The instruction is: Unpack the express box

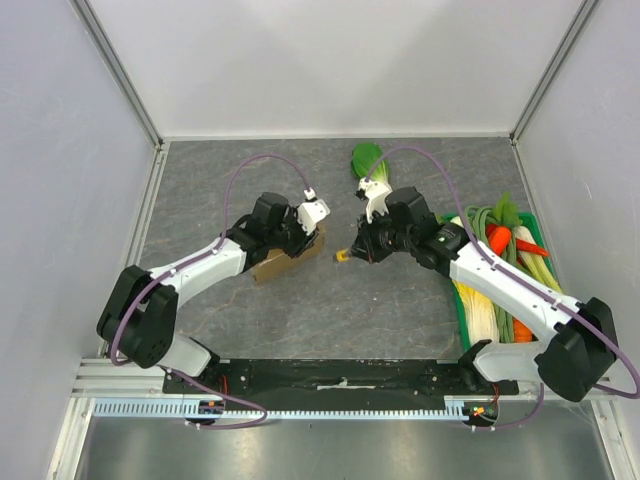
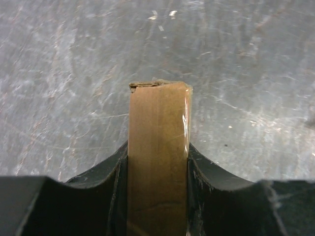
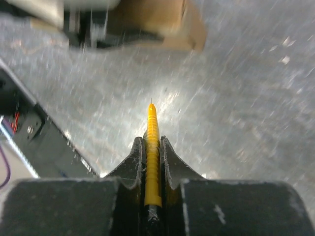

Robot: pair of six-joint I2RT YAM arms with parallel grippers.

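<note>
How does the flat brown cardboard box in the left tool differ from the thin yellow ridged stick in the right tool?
The flat brown cardboard box is wide and holds the left tool well apart; the thin yellow ridged stick leaves the right tool nearly closed. The box is smooth, with glossy tape; the stick is ribbed and pointed. Both are clamped, poking out beyond their tools.

The express box (image 2: 157, 142) is showing plain brown with a glossy sheen, and the desk (image 1: 330, 310) is showing mottled grey flecked with white. The stick (image 3: 152, 142) is showing yellow with a ribbed pattern. At the desk's right edge the crate (image 1: 460, 320) is showing green around pale stalks (image 1: 482, 305) and an orange carrot (image 1: 499, 240), while the bok choy (image 1: 372, 175) is showing green over white.
</note>
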